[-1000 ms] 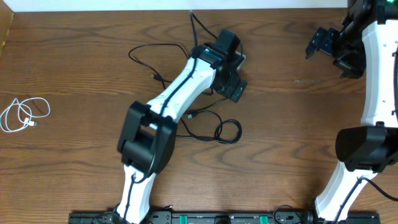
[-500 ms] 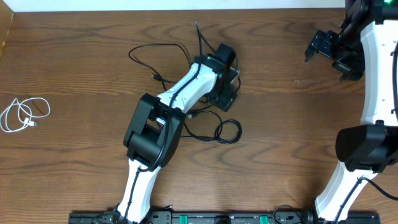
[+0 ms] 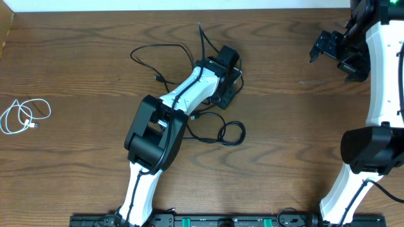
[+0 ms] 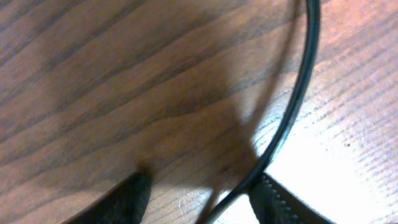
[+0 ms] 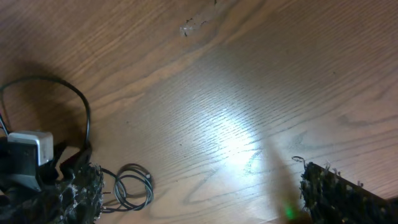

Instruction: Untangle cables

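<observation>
Several black cables (image 3: 165, 55) lie tangled mid-table, with a coiled loop (image 3: 231, 133) nearer the front. A short white cable (image 3: 24, 117) lies apart at the far left. My left gripper (image 3: 228, 88) is down on the tangle at the table surface. In the left wrist view its jaws (image 4: 204, 186) stand apart with one black cable (image 4: 303, 87) running between them, close against the right finger (image 4: 280, 202). My right gripper (image 3: 334, 55) hangs wide open at the back right, holding nothing. The right wrist view shows its fingers (image 5: 339, 196) and the coiled loop (image 5: 134, 186).
The white wall edge (image 3: 189, 5) runs along the back of the wooden table. The left arm's white body (image 3: 183, 94) crosses over part of the tangle and hides it. A black rail (image 3: 208, 221) lines the front edge.
My left gripper has shifted slightly left and down onto the tangle, and its jaws have narrowed round a black cable. The right arm has not moved.
</observation>
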Tool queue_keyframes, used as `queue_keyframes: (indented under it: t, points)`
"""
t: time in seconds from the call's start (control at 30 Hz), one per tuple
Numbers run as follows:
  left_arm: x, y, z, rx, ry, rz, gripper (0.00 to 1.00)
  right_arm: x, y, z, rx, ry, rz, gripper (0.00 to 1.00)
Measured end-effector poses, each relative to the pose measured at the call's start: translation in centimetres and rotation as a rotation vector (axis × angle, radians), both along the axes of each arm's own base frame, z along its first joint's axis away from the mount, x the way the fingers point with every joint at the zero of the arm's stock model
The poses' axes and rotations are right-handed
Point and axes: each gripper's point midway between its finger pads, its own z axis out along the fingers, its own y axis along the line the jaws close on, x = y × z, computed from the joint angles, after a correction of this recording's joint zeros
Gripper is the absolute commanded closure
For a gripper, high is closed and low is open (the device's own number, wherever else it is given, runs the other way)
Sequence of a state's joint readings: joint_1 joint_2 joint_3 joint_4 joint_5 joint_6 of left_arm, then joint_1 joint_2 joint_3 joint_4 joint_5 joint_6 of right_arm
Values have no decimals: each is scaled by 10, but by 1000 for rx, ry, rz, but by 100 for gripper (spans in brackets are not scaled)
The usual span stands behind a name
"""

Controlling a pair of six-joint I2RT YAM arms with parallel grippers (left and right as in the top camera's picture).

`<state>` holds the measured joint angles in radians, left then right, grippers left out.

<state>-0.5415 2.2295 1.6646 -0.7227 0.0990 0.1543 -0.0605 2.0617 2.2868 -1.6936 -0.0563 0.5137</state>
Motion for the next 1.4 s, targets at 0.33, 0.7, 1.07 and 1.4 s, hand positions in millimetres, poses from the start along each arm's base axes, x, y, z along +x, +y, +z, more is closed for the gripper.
queue_keyframes:
  t: [0.33, 0.7, 1.07, 1.4]
  points:
    - [-3, -3, 0, -6, 9, -8, 92, 0, 0, 0, 0, 0, 0, 1]
    - [-7, -7, 50, -59, -35, 61, 93, 0, 0, 0, 0, 0, 0, 1]
    - [-22, 1, 278, -374, -449, 95, 93, 0, 0, 0, 0, 0, 0, 1]
    - [-47, 60, 382, -516, -674, 208, 93, 0, 0, 0, 0, 0, 0, 1]
